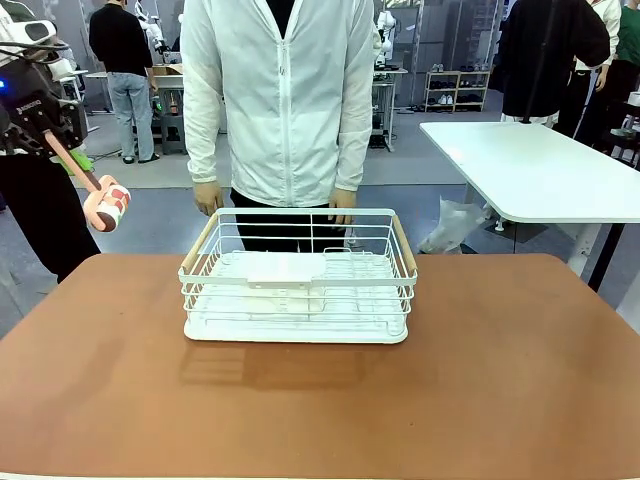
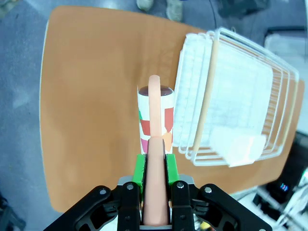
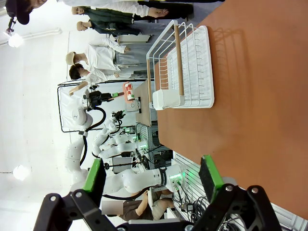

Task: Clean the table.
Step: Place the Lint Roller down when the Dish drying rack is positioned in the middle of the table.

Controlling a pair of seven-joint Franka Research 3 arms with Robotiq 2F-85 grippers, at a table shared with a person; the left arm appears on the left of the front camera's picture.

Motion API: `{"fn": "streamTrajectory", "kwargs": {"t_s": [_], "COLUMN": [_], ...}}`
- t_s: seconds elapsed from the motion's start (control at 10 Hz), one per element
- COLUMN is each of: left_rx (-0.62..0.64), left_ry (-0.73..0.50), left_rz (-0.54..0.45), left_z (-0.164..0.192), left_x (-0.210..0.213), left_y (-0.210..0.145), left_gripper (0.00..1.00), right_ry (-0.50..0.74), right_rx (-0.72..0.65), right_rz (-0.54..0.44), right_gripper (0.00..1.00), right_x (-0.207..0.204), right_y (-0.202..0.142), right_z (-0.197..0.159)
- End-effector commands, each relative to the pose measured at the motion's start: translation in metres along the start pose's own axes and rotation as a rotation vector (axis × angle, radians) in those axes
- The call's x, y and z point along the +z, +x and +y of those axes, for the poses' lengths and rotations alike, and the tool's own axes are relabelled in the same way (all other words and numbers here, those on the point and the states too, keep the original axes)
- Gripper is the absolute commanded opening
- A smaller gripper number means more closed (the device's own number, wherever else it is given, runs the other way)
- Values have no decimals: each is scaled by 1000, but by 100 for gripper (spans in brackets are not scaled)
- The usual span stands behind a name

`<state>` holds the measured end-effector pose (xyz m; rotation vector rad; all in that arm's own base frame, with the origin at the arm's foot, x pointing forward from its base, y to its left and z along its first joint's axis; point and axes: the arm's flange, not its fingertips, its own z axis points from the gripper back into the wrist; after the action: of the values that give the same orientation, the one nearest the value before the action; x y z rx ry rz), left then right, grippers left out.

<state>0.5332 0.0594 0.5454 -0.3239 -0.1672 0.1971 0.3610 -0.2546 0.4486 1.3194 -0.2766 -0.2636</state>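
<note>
In the front view, the left gripper [image 1: 52, 137] is holding a lint roller [image 1: 106, 207] by its pink handle, high at the far left, off the edge of the surface [image 1: 520, 380]. The roller head is hanging in the air, well apart from the reddish-brown top. A white wire rack [image 1: 297, 280] is standing in the middle of the surface, with a person [image 1: 275, 100] waiting behind it at the far side.

In the left wrist view, the jaws are clamping tight on the handle, green pads [image 2: 139, 169] pressing its sides, and the patterned roller head [image 2: 155, 118] is pointing down over bare brown surface [image 2: 86, 96] just beside the rack [image 2: 236, 106]. To clean well, the arm probably needs to lower until the head lies flat on the top, then roll in straight strokes and keep off the rack's wires.

In the right wrist view, the right gripper [image 3: 151, 177] is hovering with its jaws wide and nothing between them, looking along the surface [image 3: 260, 96] toward the rack [image 3: 185, 67]. It should likely stay clear of the roller's path.
</note>
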Motion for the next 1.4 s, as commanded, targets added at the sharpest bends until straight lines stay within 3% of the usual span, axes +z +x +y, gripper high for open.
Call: {"fn": "streamTrajectory", "kwargs": {"t_s": [0.0, 0.2, 0.4, 0.5, 1.1, 1.3], "left_rx": [223, 520, 847, 913, 1009, 1048], "left_ry": [70, 141, 82, 70, -7, -1], "left_rz": [-58, -184, -308, -322, -400, -307], "left_z": [-20, -24, -22, -18, 19, 33], "left_x": [-6, -23, -45, -61, -129, -153], "left_y": [11, 20, 29, 33, 13, 7], "left_gripper": [21, 21, 21, 21, 21, 21], "right_ry": [2, 2, 2, 2, 2, 2], "right_rx": [1, 1, 1, 1, 1, 1], "right_rz": [2, 2, 2, 2, 2, 2], "right_gripper": [100, 100, 100, 100, 100, 100], "right_x": [1, 1, 1, 1, 1, 1], "right_y": [-2, -2, -2, -2, -2, -2], "right_z": [1, 1, 1, 1, 1, 1]}}
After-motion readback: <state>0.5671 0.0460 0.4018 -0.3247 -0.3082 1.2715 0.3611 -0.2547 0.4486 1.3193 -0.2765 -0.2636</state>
